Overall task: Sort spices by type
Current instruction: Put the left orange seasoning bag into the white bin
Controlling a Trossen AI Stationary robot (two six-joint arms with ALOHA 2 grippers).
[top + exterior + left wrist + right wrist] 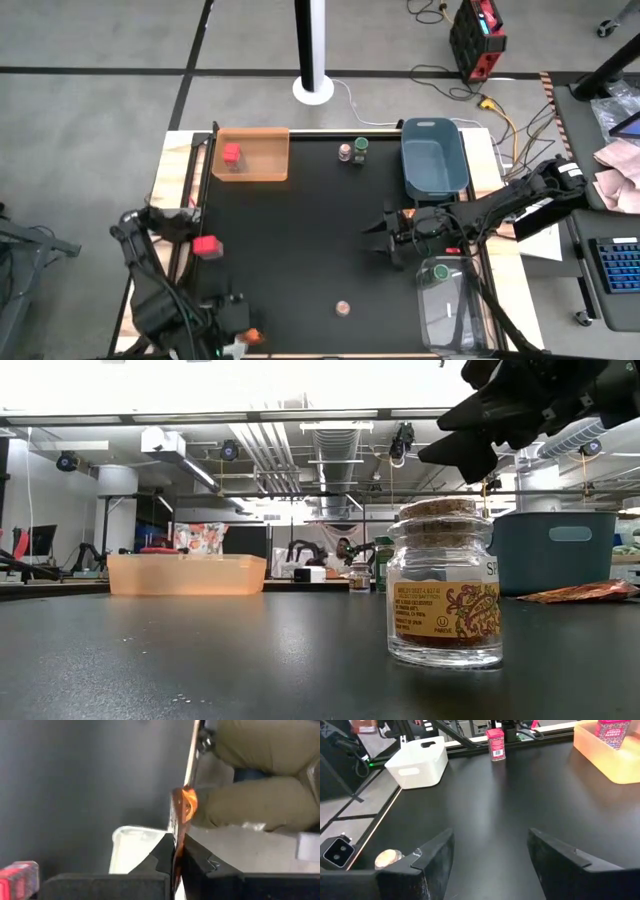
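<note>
cork-capped jar [444,585] on table | orange tray [251,155]: red box [232,154] | left end effector [176,851] pinching packet [181,815] | right end effector [490,852] spread

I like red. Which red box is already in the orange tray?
The red box at the table's far end sits inside the orange tray; the other stands near the left edge.

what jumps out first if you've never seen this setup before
The cork-topped glass spice jar stands close to the low camera on the black table. Far across it, an orange plastic tray holds a red cube box. The left gripper is clamped on a flat brown-orange packet.
</note>
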